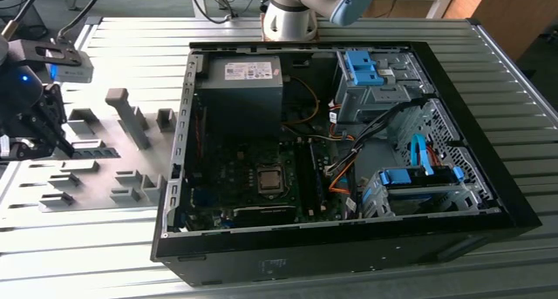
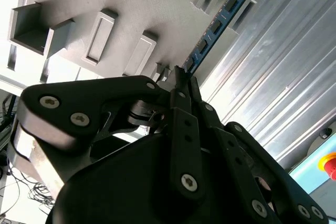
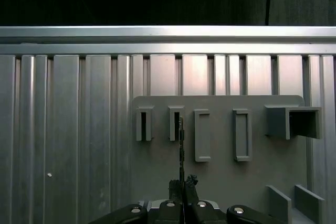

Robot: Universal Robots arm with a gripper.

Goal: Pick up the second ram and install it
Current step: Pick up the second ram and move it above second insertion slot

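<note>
The second ram (image 2: 212, 30) is a long, thin blue board with dark chips. My gripper (image 2: 181, 74) is shut on one end of it, and the rest of the board reaches out over the grey fixture plate (image 2: 131, 3) beside its slotted holders. The first wrist view shows the ram (image 3: 181, 145) edge-on, as a thin line running from my gripper (image 3: 183, 183) toward a slotted holder (image 3: 176, 124). Whether it is clear of the holders I cannot tell. At the exterior view's left, my gripper (image 1: 63, 149) holds the ram (image 1: 94, 152) low over the plate, well apart from the open computer case (image 1: 174, 201).
The open case holds a motherboard (image 1: 261, 181), a power supply (image 1: 240, 90), blue drive clips (image 1: 362, 67) and bundled cables. Upright grey holders (image 1: 127, 116) stand on the fixture plate. The ribbed metal table (image 1: 87, 247) runs around both. A red button (image 2: 331, 163) sits off the table's edge.
</note>
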